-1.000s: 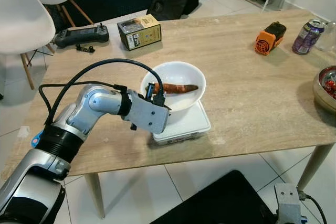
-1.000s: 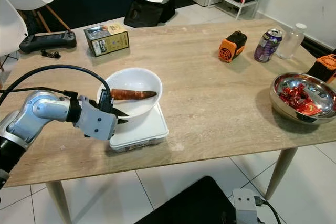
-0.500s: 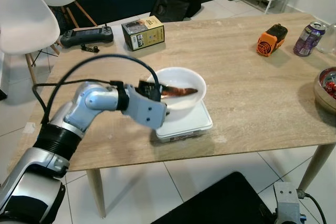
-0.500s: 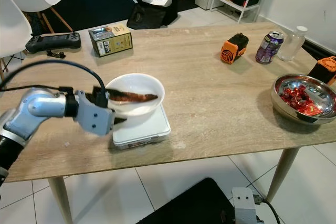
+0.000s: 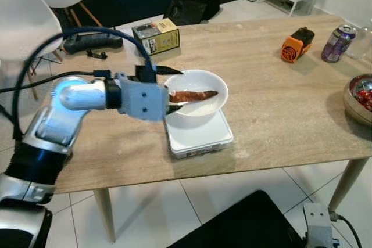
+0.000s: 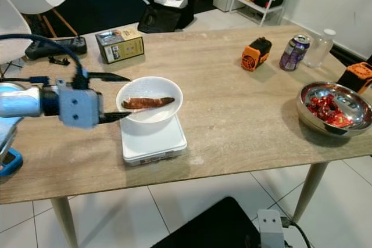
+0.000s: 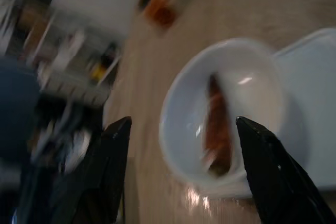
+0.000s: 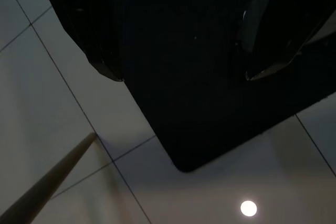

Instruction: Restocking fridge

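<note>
We found the left tool [image 6: 113, 96] open beside the white bowl [image 6: 149, 99], one black finger above the near rim and the other level with it, both reaching toward the bowl from the robot's left and, as far as we could tell, touching nothing. The bowl sat on a white kitchen scale [image 6: 154, 141] on the wooden counter [image 6: 232, 108]. Inside it lay a single carrot [image 6: 147, 102], reddish-brown, stretched across the bowl with its thicker end toward the tool. In the left wrist view the two fingers [image 7: 262, 177] framed the bowl [image 7: 184, 103] and the carrot [image 7: 216, 129] between them, though that picture was blurred.

The right tool [image 8: 173, 40] hung idle over a dark mat [image 8: 210, 129] on the tiled floor, its fingers apart.

We judged the carrot to be light, stiff and fairly rough-skinned, so it should not slip much or bruise under a firm pinch. Its taper mattered more: a grip near the thin tip would let it swing, so we would take it across the thick half, close to the middle. The bowl looked like smooth ceramic or plastic, free to slide on the scale, so the fingers would need to drop in from above without nudging the rim. If the bowl itself were to be carried, the rim nearest the tool was the natural hold, and it would want a level lift.
</note>
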Tool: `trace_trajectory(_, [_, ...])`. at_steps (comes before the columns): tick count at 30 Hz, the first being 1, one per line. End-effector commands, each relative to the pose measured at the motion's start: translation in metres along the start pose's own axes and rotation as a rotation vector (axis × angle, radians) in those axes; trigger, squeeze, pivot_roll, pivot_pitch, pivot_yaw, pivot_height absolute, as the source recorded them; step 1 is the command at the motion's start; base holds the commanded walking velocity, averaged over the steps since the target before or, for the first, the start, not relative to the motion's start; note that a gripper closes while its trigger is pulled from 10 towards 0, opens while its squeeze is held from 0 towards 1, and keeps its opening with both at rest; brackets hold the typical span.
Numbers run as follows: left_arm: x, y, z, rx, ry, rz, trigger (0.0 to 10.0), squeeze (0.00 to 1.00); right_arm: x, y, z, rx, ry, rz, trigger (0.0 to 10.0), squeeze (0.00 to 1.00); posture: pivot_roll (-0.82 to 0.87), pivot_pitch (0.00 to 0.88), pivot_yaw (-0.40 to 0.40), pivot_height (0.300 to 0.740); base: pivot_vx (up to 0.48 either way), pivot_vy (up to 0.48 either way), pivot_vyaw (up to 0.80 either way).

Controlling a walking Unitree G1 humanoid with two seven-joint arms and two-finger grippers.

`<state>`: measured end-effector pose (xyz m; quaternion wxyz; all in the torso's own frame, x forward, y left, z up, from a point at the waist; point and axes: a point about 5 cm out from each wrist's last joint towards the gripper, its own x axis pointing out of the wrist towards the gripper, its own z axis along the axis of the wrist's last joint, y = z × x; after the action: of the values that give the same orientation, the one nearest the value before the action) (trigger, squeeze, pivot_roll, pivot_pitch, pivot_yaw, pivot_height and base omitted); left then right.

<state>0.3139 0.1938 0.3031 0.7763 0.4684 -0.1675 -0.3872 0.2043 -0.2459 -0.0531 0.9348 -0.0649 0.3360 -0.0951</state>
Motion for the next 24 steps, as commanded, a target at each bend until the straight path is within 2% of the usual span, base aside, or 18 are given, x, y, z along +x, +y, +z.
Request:
trace_trajectory(1, [-0.004,0.002,-0.009,-0.080,0.023,0.073,10.0,0.00,-0.002,0.002,-0.007,-0.004,0.034,0.009,10.0,0.04,0.03,0.142,-0.012,0.717,0.000,0.000,0.00])
trace_trajectory(3, [-0.004,0.004,-0.024,-0.283,0.044,0.252,10.0,0.00,-0.001,0.002,-0.006,-0.006,0.030,0.011,10.0,0.04,0.02,0.141,-0.016,0.717,0.000,0.000,0.00])
trace_trajectory(4, [-0.004,0.004,-0.024,-0.283,0.044,0.252,10.0,0.00,-0.001,0.002,-0.006,-0.006,0.030,0.011,10.0,0.04,0.02,0.141,-0.016,0.717,0.000,0.000,0.00])
trace_trajectory(6, [-0.002,0.003,-0.034,-0.459,0.059,0.388,10.0,0.00,-0.001,0.001,-0.006,-0.009,0.031,0.013,10.0,0.04,0.02,0.137,-0.018,0.717,0.000,0.000,0.00])
trace_trajectory(7, [-0.002,0.003,-0.034,-0.459,0.059,0.388,10.0,0.00,-0.001,0.001,-0.006,-0.009,0.031,0.013,10.0,0.04,0.02,0.137,-0.018,0.717,0.000,0.000,0.00])
trace_trajectory(8, [-0.002,0.004,-0.039,-0.529,0.068,0.451,10.0,0.00,-0.001,0.001,-0.006,-0.010,0.032,0.014,10.0,0.04,0.02,0.137,-0.018,0.717,0.000,0.000,0.00])
trace_trajectory(10, [-0.002,0.004,-0.039,-0.529,0.068,0.451,10.0,0.00,-0.001,0.001,-0.006,-0.010,0.032,0.014,10.0,0.04,0.02,0.137,-0.018,0.717,0.000,0.000,0.00])
trace_trajectory(11, [-0.001,0.006,-0.043,-0.611,0.063,0.509,10.0,0.00,-0.001,0.001,-0.006,-0.011,0.032,0.014,10.0,0.04,0.02,0.135,-0.019,0.717,0.000,0.000,0.00])
trace_trajectory(12, [-0.001,0.006,-0.043,-0.611,0.063,0.509,10.0,0.00,-0.001,0.001,-0.006,-0.011,0.032,0.014,10.0,0.04,0.02,0.135,-0.019,0.717,0.000,0.000,0.00])
trace_trajectory(13, [0.000,0.009,-0.046,-0.708,0.060,0.569,10.0,0.00,-0.001,0.002,-0.006,-0.011,0.030,0.015,10.0,0.04,0.02,0.132,-0.018,0.717,0.000,0.000,0.00])
trace_trajectory(14, [0.000,0.009,-0.046,-0.708,0.060,0.569,10.0,0.00,-0.001,0.002,-0.006,-0.011,0.030,0.015,10.0,0.04,0.02,0.132,-0.018,0.717,0.000,0.000,0.00])
trace_trajectory(16, [0.007,0.012,-0.055,-0.924,0.082,0.639,10.0,0.00,0.000,0.003,-0.004,-0.011,0.024,0.016,10.0,0.04,0.01,0.128,-0.016,0.717,0.000,0.000,0.00])
trace_trajectory(17, [0.007,0.012,-0.055,-0.924,0.082,0.639,10.0,0.00,0.000,0.003,-0.004,-0.011,0.024,0.016,10.0,0.04,0.01,0.128,-0.016,0.717,0.000,0.000,0.00])
trace_trajectory(18, [0.011,0.012,-0.057,-0.997,0.091,0.636,10.0,0.00,0.000,0.003,-0.003,-0.010,0.022,0.016,10.0,0.04,0.01,0.126,-0.014,0.717,0.000,0.000,0.00])
trace_trajectory(20, [0.028,0.007,-0.053,-1.115,0.085,0.558,10.0,0.00,0.000,0.003,-0.002,-0.007,0.020,0.014,10.0,0.04,0.01,0.126,-0.014,0.717,0.000,0.000,0.00])
trace_trajectory(22, [0.028,0.007,-0.053,-1.115,0.085,0.558,10.0,0.00,0.000,0.003,-0.002,-0.007,0.020,0.014,10.0,0.04,0.01,0.126,-0.014,0.717,0.000,0.000,0.00])
trace_trajectory(24, [0.037,0.001,-0.056,-1.150,0.138,0.523,10.0,0.00,0.000,0.004,-0.003,-0.006,0.020,0.014,10.0,0.04,0.00,0.133,0.001,0.717,0.000,0.000,0.00])
